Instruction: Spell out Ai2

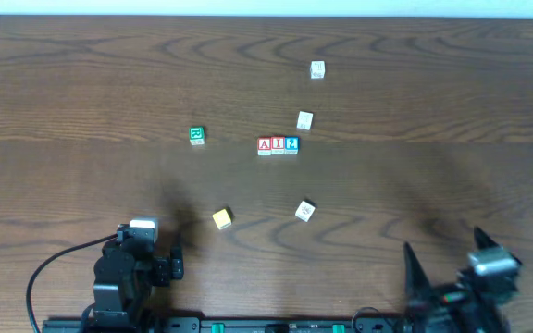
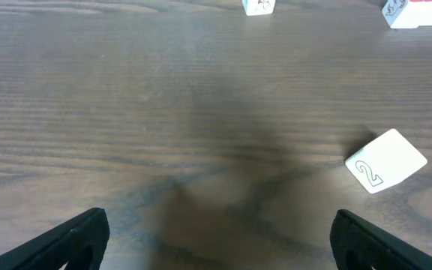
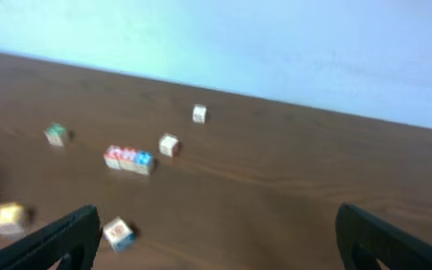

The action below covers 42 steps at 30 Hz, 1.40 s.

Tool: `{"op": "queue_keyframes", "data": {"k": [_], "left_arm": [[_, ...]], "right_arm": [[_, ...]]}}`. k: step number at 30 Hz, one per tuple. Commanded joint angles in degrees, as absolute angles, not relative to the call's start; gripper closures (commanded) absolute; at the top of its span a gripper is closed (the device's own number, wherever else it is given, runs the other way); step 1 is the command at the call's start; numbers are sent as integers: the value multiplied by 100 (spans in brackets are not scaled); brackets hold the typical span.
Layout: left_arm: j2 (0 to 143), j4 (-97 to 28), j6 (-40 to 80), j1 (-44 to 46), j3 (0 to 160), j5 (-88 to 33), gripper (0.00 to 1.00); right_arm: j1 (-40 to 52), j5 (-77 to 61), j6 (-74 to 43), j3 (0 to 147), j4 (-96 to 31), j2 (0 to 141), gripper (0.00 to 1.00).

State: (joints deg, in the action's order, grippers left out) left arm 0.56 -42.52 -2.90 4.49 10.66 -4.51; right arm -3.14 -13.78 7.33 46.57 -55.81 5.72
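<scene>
Block row A, I, 2 [image 1: 278, 144] touching, mid-table, well apart from both grippers. Left gripper [image 2: 217, 225] jaws spread, empty. Right gripper [image 3: 217, 221] jaws spread, empty.

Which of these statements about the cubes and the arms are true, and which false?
1. The three wooden cubes printed A, I, 2 touch in one row. True.
2. The green-printed wooden cube touches that row. False: it lies apart from it.
3. The left arm's fingers hold the yellow wooden cube. False: they are open and empty; the cube lies apart from them.
4. The right arm's fingers are open, holding nothing. True.
</scene>
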Motion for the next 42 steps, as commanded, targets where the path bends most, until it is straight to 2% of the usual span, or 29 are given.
{"op": "queue_keyframes", "data": {"k": [1,18,42], "left_arm": [[25,-4322,-344,414,943,-491,5],[25,-4320,-344,414,943,-491,5],[25,-4322,-344,414,943,-491,5]], "right_arm": [[-255,-1347,1125,3830,-5282,21,1],[-248,-1347,1125,1105,-4884,32,1],[-248,-1350,1122,1076,-4821,32,1]]}}
